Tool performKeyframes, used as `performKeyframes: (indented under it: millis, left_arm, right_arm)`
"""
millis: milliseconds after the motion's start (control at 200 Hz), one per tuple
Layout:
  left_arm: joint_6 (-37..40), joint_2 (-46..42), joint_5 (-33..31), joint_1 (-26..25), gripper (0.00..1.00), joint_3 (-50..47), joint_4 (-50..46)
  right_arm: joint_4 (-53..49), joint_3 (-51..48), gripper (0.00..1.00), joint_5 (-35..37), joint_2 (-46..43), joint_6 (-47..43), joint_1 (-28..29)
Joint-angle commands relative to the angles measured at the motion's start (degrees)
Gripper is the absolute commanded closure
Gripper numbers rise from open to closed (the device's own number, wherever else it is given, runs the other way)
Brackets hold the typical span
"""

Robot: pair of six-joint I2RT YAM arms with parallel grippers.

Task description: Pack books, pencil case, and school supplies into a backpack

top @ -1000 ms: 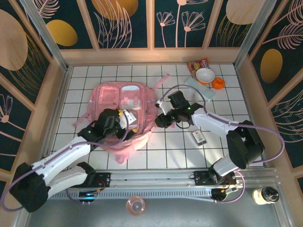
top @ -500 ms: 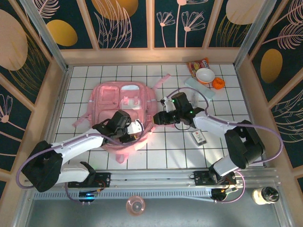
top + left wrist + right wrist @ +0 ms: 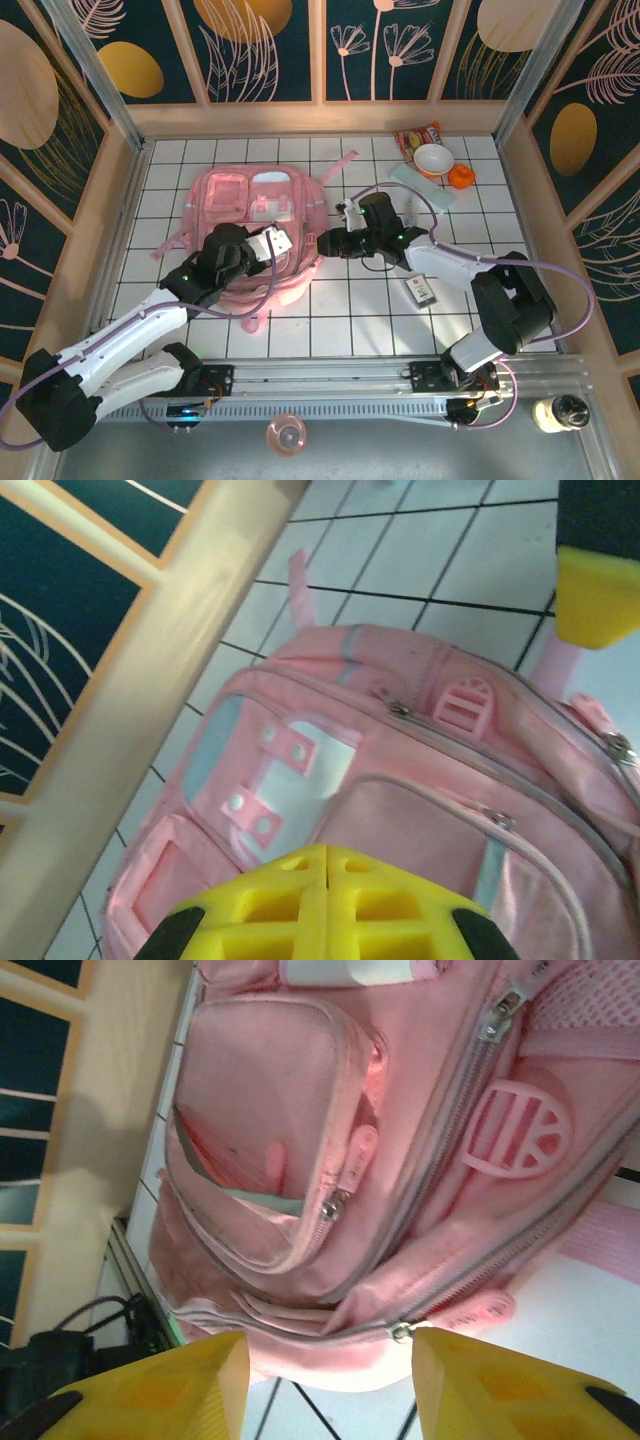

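Left gripper [image 3: 327,872] has closed over soft pink backpack [image 3: 400,815].

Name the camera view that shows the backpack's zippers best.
Right wrist: the backpack is close, zipper pulls and tracks sharp. Left wrist shows front pockets and a few pulls, blurred. Top external shows it whole, zippers too small.

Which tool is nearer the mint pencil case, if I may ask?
Right. The right tool is beside the backpack, toward the pencil case; the left tool is farther, over the backpack.

Robot test booth: patterned panels [image 3: 260,50], tiled tabletop [image 3: 370,320], mounting rail [image 3: 330,375].
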Motion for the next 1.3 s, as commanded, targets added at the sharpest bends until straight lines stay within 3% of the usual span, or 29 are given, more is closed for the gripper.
performKeyframes:
  millis: [0, 85, 160, 330, 555, 706, 866, 1066, 1296]
  left_arm:
    - [-2.24, 1.20, -3.14, 0.86, 0.88, -0.80, -1.66]
    - [-8.78, 0.06, -4.35, 2.27, 0.71, -1.62, 0.76]
    - [-14.88, -1.30, -6.94, 3.55, 0.64, -2.56, 3.22]
    - [-24.88, -3.75, -9.84, 4.73, 0.62, -4.27, 4.55]
    - [-29.08, -5.91, -9.03, 4.77, 0.61, -7.53, 7.37]
    - [-29.76, -5.58, -7.85, 4.79, 0.61, -8.48, 8.67]
    - [-27.09, -4.71, -4.86, 4.79, 0.58, -8.73, 8.30]
    - [-17.01, -2.01, 3.86, 4.80, 0.26, -7.01, 2.70]
    - [-10.52, 0.54, 7.54, 4.77, 0.08, -4.32, 1.35]
  right_arm:
    - [2.77, 3.86, 0.54, -1.51, 3.22, 5.48, 1.81]
    - [2.29, 6.92, 0.54, -0.32, 6.53, 12.18, 4.27]
    - [-0.77, 9.99, 0.54, 1.85, 9.84, 15.89, 6.33]
    - [-6.72, 15.52, 0.54, 6.06, 16.73, 19.25, 9.01]
    - [-5.15, 18.86, 0.54, 6.00, 21.50, 22.24, 10.54]
    - [-6.13, 20.69, 0.57, 7.24, 23.72, 23.50, 11.12]
    - [-2.57, 20.93, 1.00, 6.59, 22.58, 24.14, 10.50]
    - [-2.25, 25.41, 1.00, 3.54, 14.42, 22.18, 8.56]
    - [1.57, 24.04, 1.00, 1.94, 8.13, 25.46, 6.62]
